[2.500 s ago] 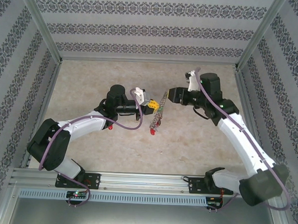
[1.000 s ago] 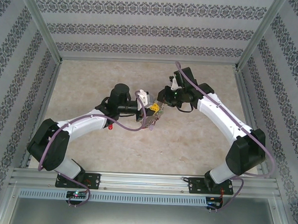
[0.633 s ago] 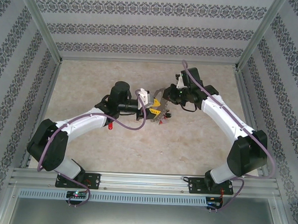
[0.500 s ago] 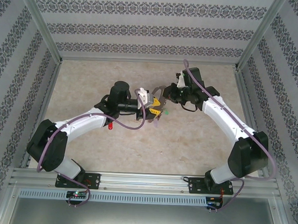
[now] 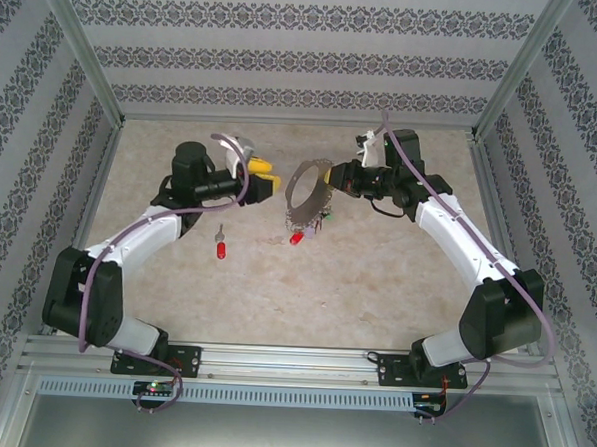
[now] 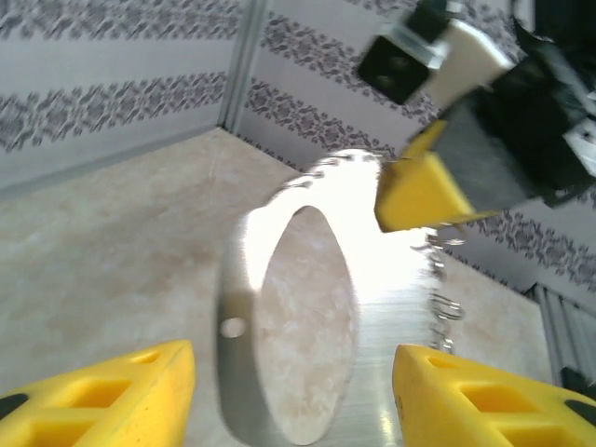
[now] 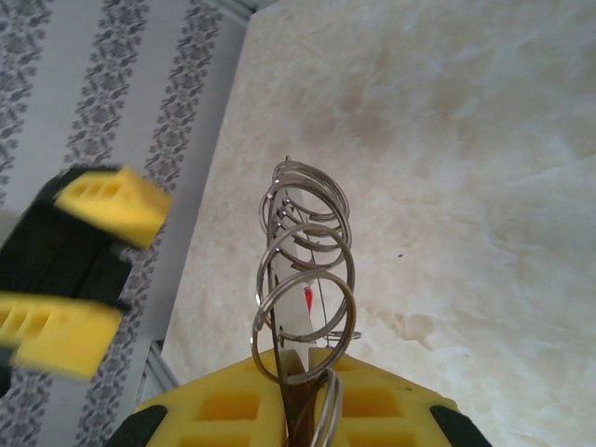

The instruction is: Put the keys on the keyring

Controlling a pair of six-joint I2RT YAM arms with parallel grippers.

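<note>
- Pulled the left end effector (image 5: 265, 174) back and leftward, off the keyring (image 5: 302, 192), since half a second ago; yellow fingers now spread apart, holding nothing.
- Pinches the keyring's big silver loop in the right end effector (image 5: 333, 175), fingers closed on its rim, loop standing on edge above the desk (image 5: 375, 288).
- Dangles small silver rings (image 7: 303, 247) and a red tag (image 5: 296, 238) from the loop's lower part; cannot tell whether the tag touches the desk.
- Leaves one loose red key (image 5: 219, 249) lying on the desk beside the left arm, well apart from the keyring.
</note>
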